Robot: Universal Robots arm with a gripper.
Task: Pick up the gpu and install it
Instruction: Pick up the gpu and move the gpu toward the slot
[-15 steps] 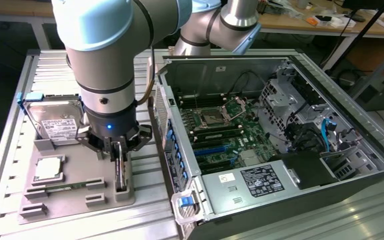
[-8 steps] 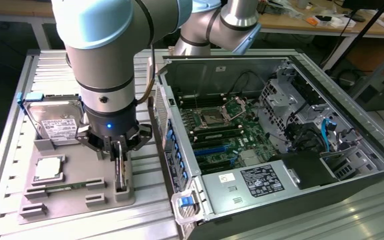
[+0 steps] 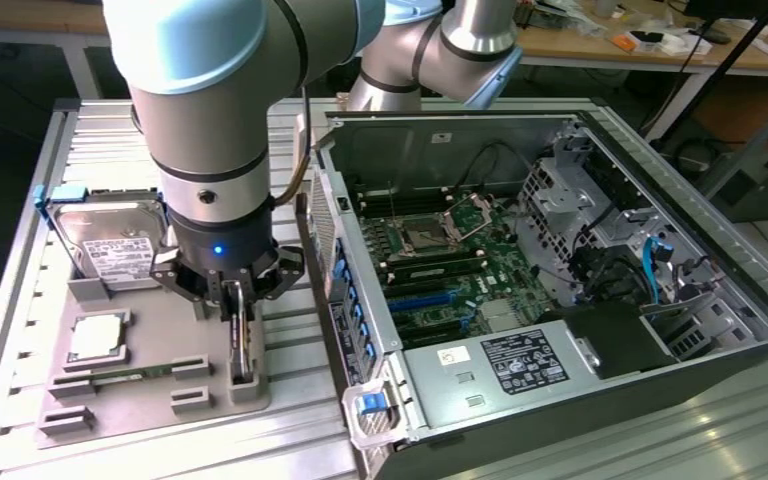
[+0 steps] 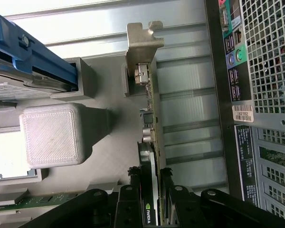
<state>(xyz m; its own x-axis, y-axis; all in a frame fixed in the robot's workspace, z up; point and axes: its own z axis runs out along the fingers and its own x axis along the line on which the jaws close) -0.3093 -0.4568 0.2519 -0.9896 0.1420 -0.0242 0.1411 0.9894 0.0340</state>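
Because the gpu (image 3: 241, 350) is a thin, stiff, light card with fragile parts, I judge it is best pinched across its flat faces at the cooler block, clear of the bare circuitry. It stands on edge in the grey holder (image 3: 131, 395) on the desk (image 3: 11, 400), to the exterior view's left of the open computer case (image 3: 704, 250). The tool (image 3: 235, 300) is narrowed to a slim gap, and its fingers (image 4: 128, 199) straddle both faces of the card.

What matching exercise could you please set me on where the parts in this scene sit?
1 gpu
2 hard drive
3 processor chip
4 computer case

A side open, at the exterior view's right
B lying flat in the grey tray
C on edge between the claw fingers
D with a blue rail along its side

Pairs: 1-C, 2-D, 3-B, 4-A
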